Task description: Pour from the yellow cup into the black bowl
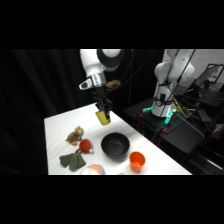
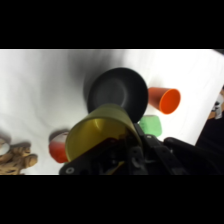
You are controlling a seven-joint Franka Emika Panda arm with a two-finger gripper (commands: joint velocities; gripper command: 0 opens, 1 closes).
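Hand [image 1: 103,113]: clamped on the yellow cup [image 1: 103,117], held aloft.
Black bowl [image 1: 115,147]: below, slightly ahead of the hand.
Risk: tipping before centring likely spills onto the table [image 1: 60,125].

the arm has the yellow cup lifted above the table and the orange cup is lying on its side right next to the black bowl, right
Not quite: the orange cup stands upright beside the black bowl, its open mouth facing up, as the side view shows. The rest holds: the gripper has the yellow cup lifted above the table.
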